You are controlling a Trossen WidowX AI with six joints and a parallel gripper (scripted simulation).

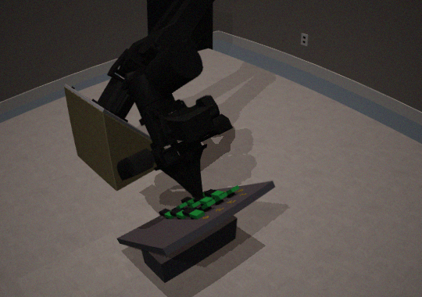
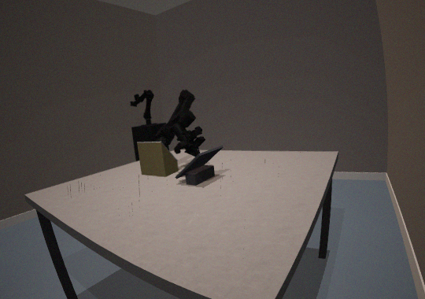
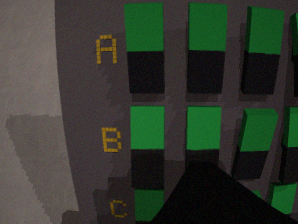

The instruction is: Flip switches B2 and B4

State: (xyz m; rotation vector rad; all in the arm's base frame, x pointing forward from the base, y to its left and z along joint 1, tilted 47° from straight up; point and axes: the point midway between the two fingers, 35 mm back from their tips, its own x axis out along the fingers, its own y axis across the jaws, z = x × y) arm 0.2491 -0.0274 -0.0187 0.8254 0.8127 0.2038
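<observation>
The tilted grey panel [image 1: 148, 234] [image 2: 205, 158] [image 3: 85, 90] carries rows of green-and-black switches. The letters A, B and C show in the wrist view; the column numbers are out of its frame. Switch B2 [image 3: 203, 129] has its green half in full view. Switch B4 [image 3: 291, 122] is cut off by the right edge. My gripper [image 1: 200, 196] [image 2: 197, 153] [image 3: 199, 171] is shut and holds nothing. Its tip is at the black half of B2 and covers part of it. Whether it touches, and which end of B2 is raised, I cannot tell.
Switches B1 [image 3: 147, 128] and B3 [image 3: 258, 131] flank B2, with A2 [image 3: 207, 27] beyond it. Part of row C is hidden behind the gripper. An olive box [image 1: 90, 140] [image 2: 153, 160] stands beside the arm. A dark block [image 1: 195, 247] [image 2: 201, 175] supports the panel.
</observation>
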